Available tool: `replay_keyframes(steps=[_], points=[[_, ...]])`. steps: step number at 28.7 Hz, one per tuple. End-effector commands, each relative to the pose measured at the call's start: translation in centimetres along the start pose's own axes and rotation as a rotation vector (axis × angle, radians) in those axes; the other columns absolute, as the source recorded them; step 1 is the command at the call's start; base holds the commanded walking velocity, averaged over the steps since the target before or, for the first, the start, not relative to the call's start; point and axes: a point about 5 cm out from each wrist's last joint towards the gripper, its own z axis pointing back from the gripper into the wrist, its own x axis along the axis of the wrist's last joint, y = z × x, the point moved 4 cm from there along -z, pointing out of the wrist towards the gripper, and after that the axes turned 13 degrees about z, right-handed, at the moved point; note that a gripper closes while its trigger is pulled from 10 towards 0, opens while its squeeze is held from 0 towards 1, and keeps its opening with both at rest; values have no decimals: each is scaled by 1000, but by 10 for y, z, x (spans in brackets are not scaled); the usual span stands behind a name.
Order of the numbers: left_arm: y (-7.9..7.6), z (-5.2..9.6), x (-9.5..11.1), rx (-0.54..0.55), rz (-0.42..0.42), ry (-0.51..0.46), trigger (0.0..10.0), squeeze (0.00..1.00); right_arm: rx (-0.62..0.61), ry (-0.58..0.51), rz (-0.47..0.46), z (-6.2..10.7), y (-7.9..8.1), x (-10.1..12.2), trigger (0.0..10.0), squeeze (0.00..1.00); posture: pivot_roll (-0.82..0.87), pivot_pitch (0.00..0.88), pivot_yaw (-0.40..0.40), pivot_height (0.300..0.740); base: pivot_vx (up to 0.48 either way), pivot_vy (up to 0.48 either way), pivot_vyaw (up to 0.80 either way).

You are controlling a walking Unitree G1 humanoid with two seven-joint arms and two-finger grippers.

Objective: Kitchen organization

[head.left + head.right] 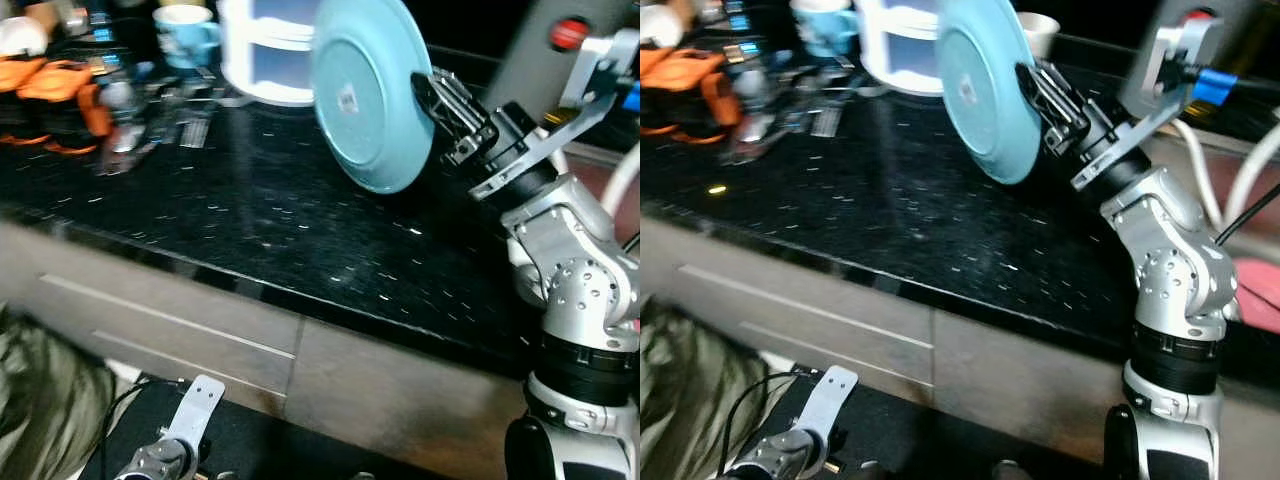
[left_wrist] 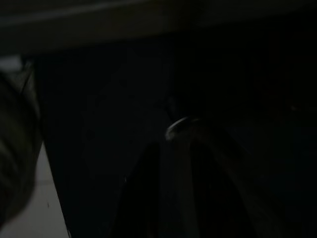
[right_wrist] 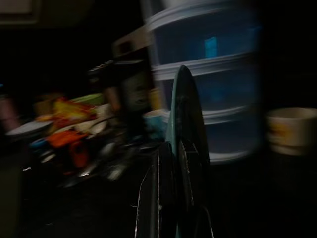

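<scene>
Left eye view, from the robot's left: orange objects [image 1: 55, 95] (blurred, so I cannot tell what they are) sit at the far corner of the black speckled stone table [image 1: 250, 220], with dark clutter beside them. Farther along the back edge stands a light blue ceramic mug [image 1: 185, 35], then a white tiered plastic container [image 1: 265, 55]. Just in front of that container, a round pale blue plate [image 1: 370, 95] is held up on edge above the table, tilted, its underside with a small sticker facing the camera. The right gripper [image 1: 440, 100] is clamped on the plate's rim, one black finger on each face, as the right wrist view confirms. Behind, in the right eye view, a cream cup [image 1: 1040, 30] stands. Below the table's grey drawer fronts [image 1: 200, 340], the left gripper [image 1: 195, 405] hangs low; whether its fingers are apart I cannot tell.
</scene>
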Motion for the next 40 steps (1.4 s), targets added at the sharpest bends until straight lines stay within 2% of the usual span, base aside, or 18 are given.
replay_keyframes(steps=[1, 16, 19, 20, 21, 22, 23, 24, 25, 26, 27, 28, 29, 32, 33, 37, 39, 40], points=[[-8, -1, -13, -52, 7, 57, 10000, 0, -17, -4, 9, 4, -4, 6, 0, 0, 11, 123, -29, 740, 0, 0, -800], [-20, 0, -18, -169, 0, 119, 10000, 0, -137, -1, 50, 7, -30, 15, 0, 0, 12, 129, -30, 740, 0, 0, -800], [-21, 0, -18, -179, 0, 123, 10000, 0, -203, 93, 141, 5, -39, 2, 0, 0, 9, 130, -30, 740, 0, 0, -800], [-21, 0, -18, -179, 0, 123, 10000, 0, -203, 93, 141, 5, -39, 2, 0, 0, 9, 130, -30, 740, 0, 0, -800], [-21, 0, -18, -182, 0, 124, 10000, 0, -217, 152, 190, 5, -41, -7, 0, 0, 7, 130, -31, 740, 0, 0, 0], [-21, 1, -18, -184, 0, 125, 10000, 0, -232, 215, 235, 6, -43, -19, 3569, 0, 7, 130, -31, 740, 0, 0, 0], [-22, 1, -18, -186, 0, 126, 10000, 0, -241, 265, 269, 8, -44, -29, 4431, 0, 7, 130, -31, 740, 0, 0, 0], [-22, 1, -18, -188, 1, 127, 10000, 0, -244, 298, 289, 8, -44, -37, 8118, 0, 10, 132, -33, 740, 0, 0, 0], [-22, 1, -18, -188, 1, 127, 10000, 0, -244, 298, 289, 8, -44, -37, 8118, 0, 10, 132, -33, 740, 0, 0, 0], [-22, 1, -18, -189, 1, 127, 10000, 0, -245, 313, 296, 8, -44, -40, 9373, 0, 10, 132, -33, 740, 0, 0, 0], [-22, 1, -18, -189, 1, 127, 10000, 0, -245, 313, 296, 8, -44, -40, 9373, 0, 10, 132, -33, 740, 0, 0, 0], [-22, 1, -18, -195, 4, 129, 10000, 0, -233, 391, 346, 4, -39, -58, 10000, 0, 11, 133, -31, 740, 0, 0, 0], [-22, 1, -18, -195, 4, 129, 10000, 0, -233, 391, 346, 4, -39, -58, 10000, 0, 11, 133, -31, 740, 0, 0, 0], [-23, 1, -18, -201, 4, 130, 10000, 0, -216, 479, 420, 0, -35, -79, 10000, 0, 15, 136, -34, 740, 0, 0, 0], [-24, 1, -18, -204, 6, 130, 10000, 0, -211, 551, 486, -3, -34, -95, 10000, 0, 18, 137, -38, 740, 0, 0, 0], [-25, 1, -18, -207, 8, 129, 10000, 0, -230, 610, 591, -7, -38, -106, 10000, 0, 22, 141, -42, 740, 0, 0, 0], [-25, 1, -18, -208, 8, 129, 10000, 0, -231, 620, 611, -8, -38, -109, 10000, 0, 22, 141, -43, 740, 0, 0, 0], [-25, 1, -18, -208, 8, 129, 10000, 0, -225, 634, 640, -10, -37, -112, 10000, 67, 24, 144, -45, 740, 0, 0, 0]])
